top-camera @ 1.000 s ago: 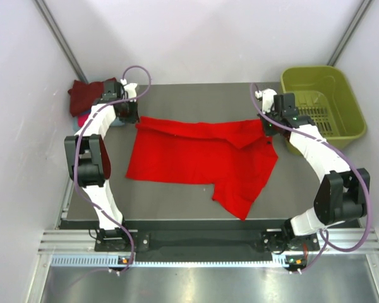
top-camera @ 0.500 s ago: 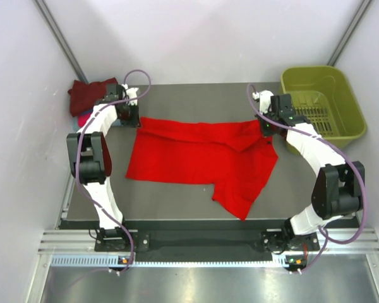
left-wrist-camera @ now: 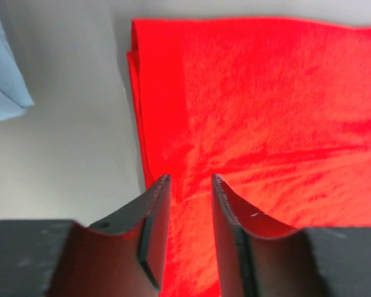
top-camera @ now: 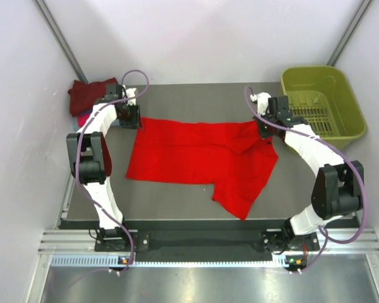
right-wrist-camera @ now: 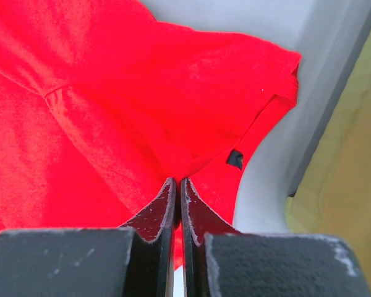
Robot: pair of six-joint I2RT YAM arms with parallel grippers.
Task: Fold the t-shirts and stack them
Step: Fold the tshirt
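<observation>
The bright red t-shirt (top-camera: 196,154) lies spread on the dark table, one part hanging toward the front. My left gripper (top-camera: 131,118) is at its far left corner. In the left wrist view the shirt (left-wrist-camera: 266,111) lies under the left gripper (left-wrist-camera: 188,179), whose jaws stand apart with red cloth in the gap. My right gripper (top-camera: 263,131) is shut on a fold at the shirt's far right; the right wrist view shows the right gripper (right-wrist-camera: 177,180) pinching the red cloth (right-wrist-camera: 111,93). A maroon shirt (top-camera: 87,95) tops a pile at the far left, and a pale blue one (left-wrist-camera: 3,80) shows beside the left gripper.
The olive-green basket (top-camera: 322,71) stands at the far right, close to my right arm; its wall (right-wrist-camera: 352,185) shows in the right wrist view. White walls close in on both sides. A metal rail runs along the near edge.
Both grippers have moved a little lower. The shirt's far edge now lies straighter, and the right-hand fold has hardly moved.
</observation>
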